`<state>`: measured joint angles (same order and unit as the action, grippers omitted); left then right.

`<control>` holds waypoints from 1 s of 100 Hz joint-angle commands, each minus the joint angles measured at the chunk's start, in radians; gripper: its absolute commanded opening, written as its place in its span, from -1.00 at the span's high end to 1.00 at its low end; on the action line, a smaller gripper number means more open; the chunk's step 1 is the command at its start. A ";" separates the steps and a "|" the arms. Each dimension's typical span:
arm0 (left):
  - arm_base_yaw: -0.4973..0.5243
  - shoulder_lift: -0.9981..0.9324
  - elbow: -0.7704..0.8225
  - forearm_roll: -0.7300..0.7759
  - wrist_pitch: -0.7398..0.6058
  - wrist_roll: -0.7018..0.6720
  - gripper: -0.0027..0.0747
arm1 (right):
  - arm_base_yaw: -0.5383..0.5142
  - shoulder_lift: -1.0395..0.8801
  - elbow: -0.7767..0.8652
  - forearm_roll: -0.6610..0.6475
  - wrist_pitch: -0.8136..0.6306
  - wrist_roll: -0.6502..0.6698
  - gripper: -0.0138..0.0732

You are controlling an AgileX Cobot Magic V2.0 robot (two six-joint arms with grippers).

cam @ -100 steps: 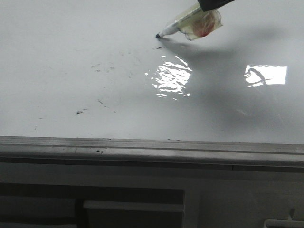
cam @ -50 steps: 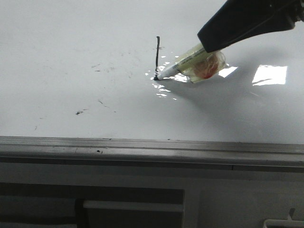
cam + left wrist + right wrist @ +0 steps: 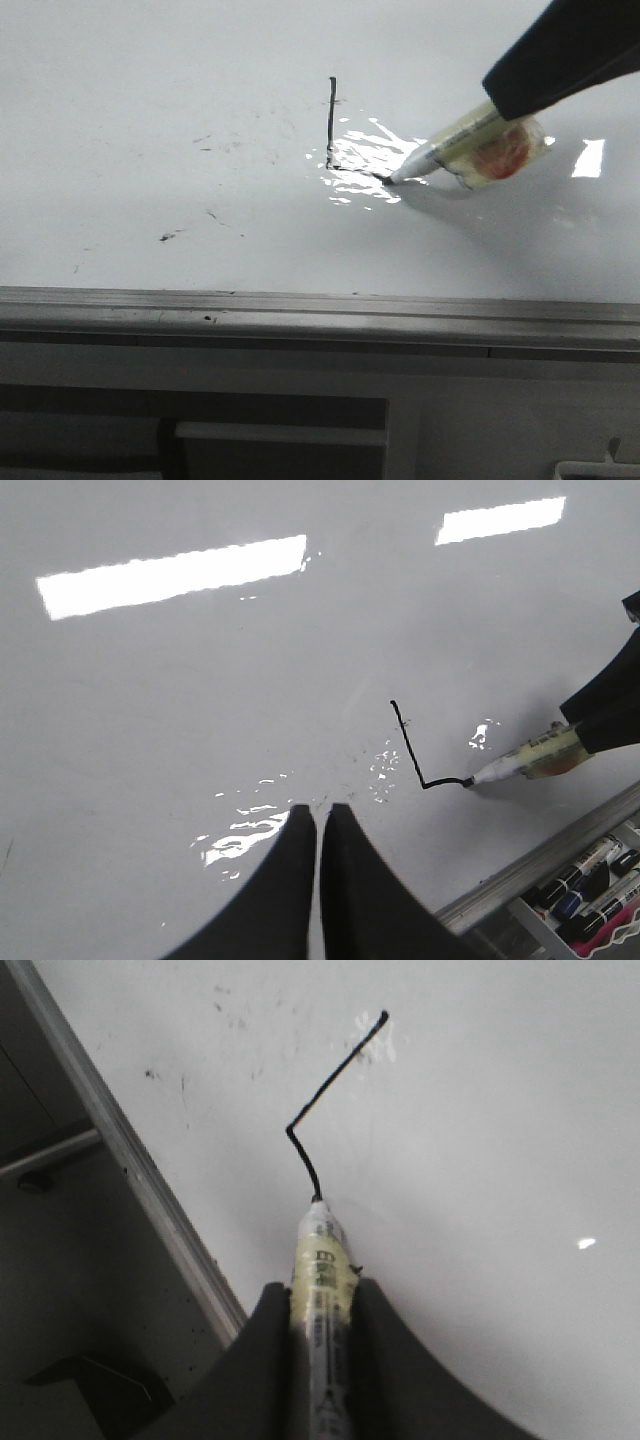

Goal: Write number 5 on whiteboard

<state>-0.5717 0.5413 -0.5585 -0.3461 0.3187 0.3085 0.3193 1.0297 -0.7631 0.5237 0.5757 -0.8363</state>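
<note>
gripping a yellow-taped marker (image 3: 322,1290) between the two dark fingers of the right gripper (image 3: 322,1305), jaws closed snugly against the barrel on both sides. pressing the marker's tip down onto the whiteboard (image 3: 150,90), barrel slanting up toward the right gripper (image 3: 570,55) at the upper right of the front view. showing only part of the number 5 (image 3: 345,140) so far: a short vertical stroke, then a corner and a short line running from its lower end to the marker (image 3: 455,140) tip. sitting near the middle of the board, the stroke crossing the edge of a bright glare patch (image 3: 365,160). touching the end of the black line (image 3: 420,750) with the tip, seen also from the left wrist. hovering over the whiteboard (image 3: 200,680) with the left gripper (image 3: 318,825), its two dark fingers pressed together with only a sliver of a gap, holding nothing. lying scattered to the left of the stroke, faint dark smudges (image 3: 215,145) and specks. running along the board's near edge, a grey metal rail (image 3: 300,310). resting in a tray beyond the rail in the left wrist view, several spare markers (image 3: 590,880).
</note>
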 commanded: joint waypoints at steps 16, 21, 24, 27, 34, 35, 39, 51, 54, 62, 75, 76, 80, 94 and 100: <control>0.003 0.001 -0.027 -0.016 -0.068 -0.010 0.98 | 0.010 -0.009 0.027 -0.075 -0.012 0.058 0.80; 0.003 0.001 -0.027 -0.016 -0.068 -0.010 0.98 | 0.029 -0.004 0.032 -0.057 -0.048 0.058 0.80; 0.003 0.001 -0.027 -0.016 -0.068 -0.010 0.98 | 0.046 0.001 0.032 -0.041 -0.070 0.058 0.80; 0.003 0.001 -0.027 -0.016 -0.068 -0.010 0.98 | 0.060 0.011 0.032 -0.027 -0.095 0.058 0.80; 0.003 0.001 -0.027 -0.016 -0.068 -0.008 0.98 | 0.104 0.038 0.032 -0.006 -0.143 0.058 0.80; 0.003 0.001 -0.027 -0.016 -0.068 -0.008 0.98 | 0.113 0.041 0.032 -0.007 -0.149 0.058 0.80; 0.003 0.001 -0.027 -0.016 -0.068 -0.008 0.98 | 0.136 0.059 0.032 -0.007 -0.159 0.058 0.80; 0.003 0.001 -0.027 -0.016 -0.068 -0.008 0.98 | 0.188 0.084 0.012 -0.007 -0.144 0.058 0.80; 0.003 0.001 -0.027 -0.016 -0.068 -0.008 0.98 | 0.196 0.082 -0.001 -0.007 -0.131 0.058 0.80; 0.003 0.001 -0.027 -0.016 -0.068 -0.008 0.98 | 0.200 0.057 -0.052 -0.007 -0.087 0.058 0.80; 0.003 0.001 -0.027 -0.016 -0.068 -0.008 0.98 | 0.200 -0.009 -0.149 -0.058 -0.070 0.058 0.80; 0.003 0.001 -0.027 -0.016 -0.068 -0.008 0.98 | 0.200 -0.012 -0.153 -0.062 -0.072 0.058 0.80; 0.003 0.001 -0.027 -0.016 -0.068 -0.008 0.98 | 0.200 -0.023 -0.176 -0.088 -0.083 0.058 0.80; 0.003 0.001 -0.027 -0.016 -0.068 -0.008 0.98 | 0.182 -0.027 -0.199 -0.135 -0.115 0.058 0.80; 0.003 0.001 -0.027 -0.016 -0.068 -0.008 0.98 | 0.166 -0.019 -0.192 -0.139 -0.115 0.058 0.80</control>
<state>-0.5717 0.5413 -0.5585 -0.3461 0.3200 0.3085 0.5093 1.0149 -0.9276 0.3970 0.5220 -0.7806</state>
